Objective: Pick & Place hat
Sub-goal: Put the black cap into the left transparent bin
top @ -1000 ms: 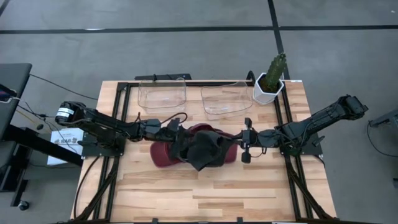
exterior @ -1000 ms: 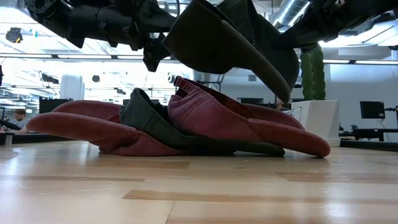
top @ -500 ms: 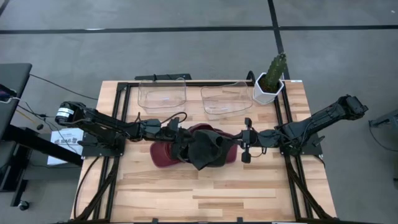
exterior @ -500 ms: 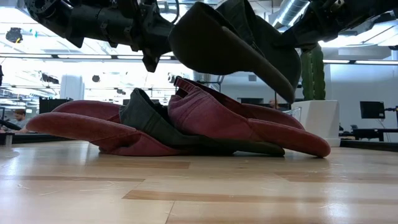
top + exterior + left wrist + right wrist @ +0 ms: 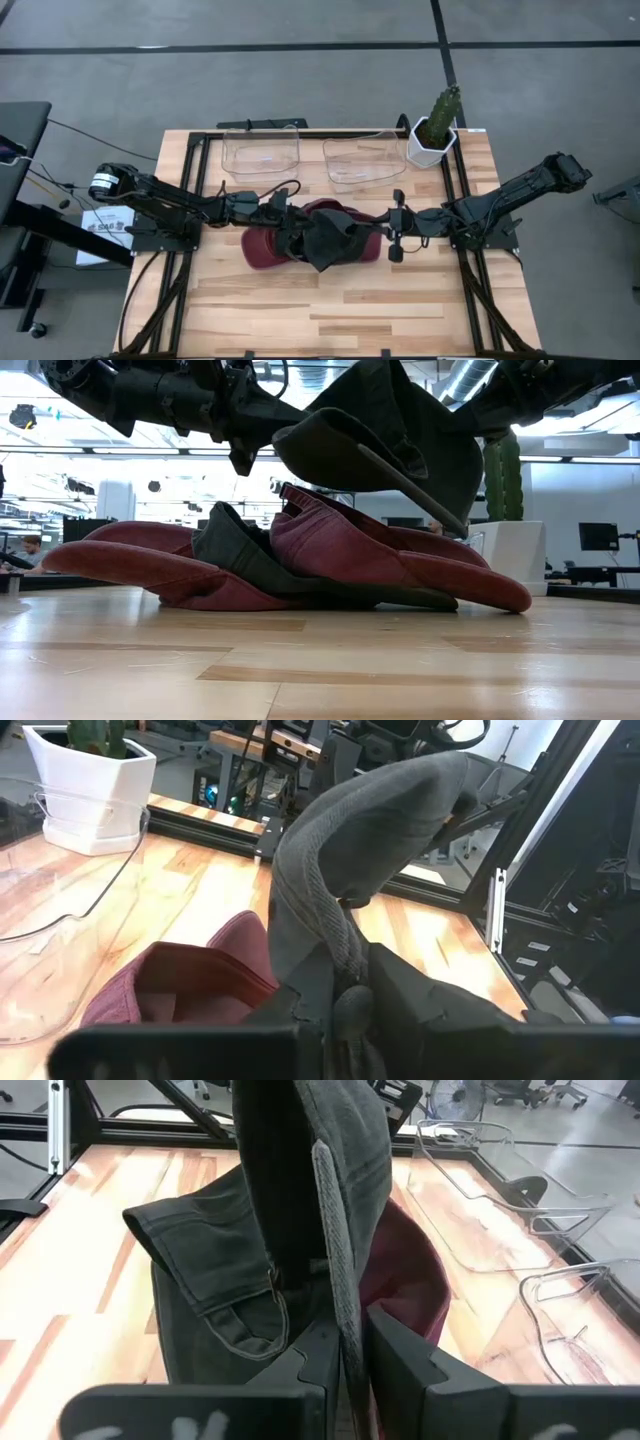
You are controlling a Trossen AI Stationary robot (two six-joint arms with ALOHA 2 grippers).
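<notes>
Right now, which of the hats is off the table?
The dark grey hat: left gripper and right gripper hold it up, while the maroon hats lie on the table.

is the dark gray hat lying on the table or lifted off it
Lifted. The dark gray hat hangs above the red hats, pinched between the left gripper and the right gripper.

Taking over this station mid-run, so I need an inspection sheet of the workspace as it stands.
Surface: wooden table, black frame around it.
Job's things: dark hat lifted over red hats lying on the table.
Clutter: two clear bins, potted cactus.
Grippers: left gripper and right gripper both shut on the dark hat.
Cables: cable across the floor at left.
Surroundings: grey floor, office behind.
</notes>
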